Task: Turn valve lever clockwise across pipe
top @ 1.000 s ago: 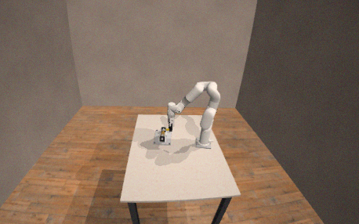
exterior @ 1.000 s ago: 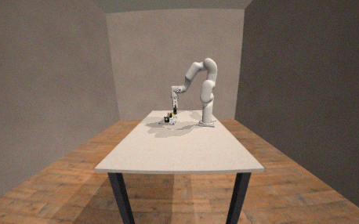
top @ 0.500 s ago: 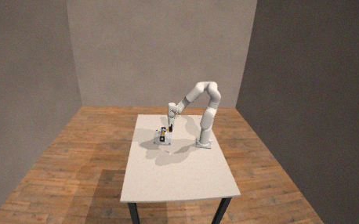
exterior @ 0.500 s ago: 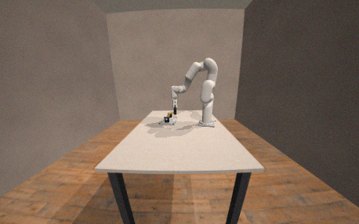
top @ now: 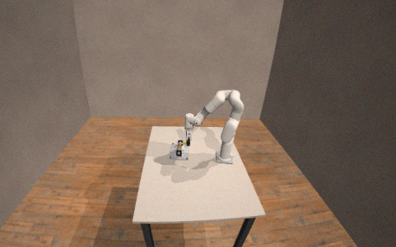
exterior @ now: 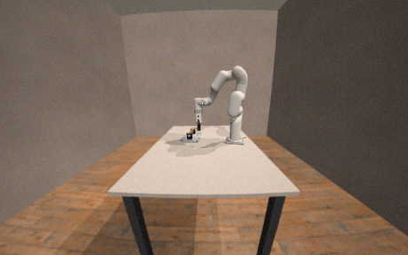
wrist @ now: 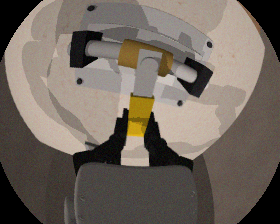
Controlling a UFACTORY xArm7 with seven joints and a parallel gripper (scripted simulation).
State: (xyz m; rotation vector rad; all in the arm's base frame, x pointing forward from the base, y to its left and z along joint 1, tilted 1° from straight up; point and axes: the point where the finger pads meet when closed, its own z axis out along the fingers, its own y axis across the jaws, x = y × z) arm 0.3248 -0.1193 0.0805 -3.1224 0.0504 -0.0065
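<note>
The valve sits on a pale base plate, with a grey pipe held between two black end blocks and a yellow body in the middle. Its lever is a grey strip with a yellow tip and stands roughly square to the pipe in the wrist view. My gripper is shut on the lever's yellow tip, one black finger on each side. In the top and exterior views the valve is on the table's far left part, with the gripper just above it. It also shows small in the exterior view.
The arm's white base is bolted to the table to the right of the valve. The table's left edge runs close beside the valve plate.
</note>
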